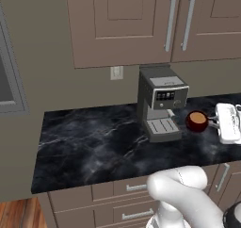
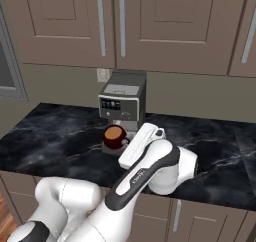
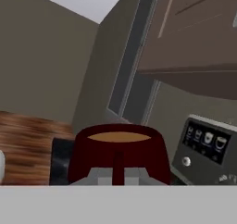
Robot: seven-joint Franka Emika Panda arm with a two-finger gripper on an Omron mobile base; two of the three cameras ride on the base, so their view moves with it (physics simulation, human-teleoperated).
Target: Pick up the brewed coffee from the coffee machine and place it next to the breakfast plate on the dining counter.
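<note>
Mug (image 1: 196, 121) of coffee sits right at the gripper (image 1: 215, 123), off the coffee machine (image 1: 160, 104) tray, which lies just beyond the jaws. In the hand view the mug fills the space dead ahead, handle toward the jaws. Looks gripped by the handle, but jaw closure can't be confirmed. Black counter (image 1: 94, 142) below; cabinets (image 2: 125, 26) above limit lift height.

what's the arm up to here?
The gripper has the brewed coffee at its fingertips. In the left base view the mug sits beside the coffee machine, to the right of its drip tray and out of the bay. The hand view shows the mug close in front, light brown liquid inside. Whether the fingers are clamped on it can't be told. All of this is over the black marble counter under the wall cabinets.
</note>
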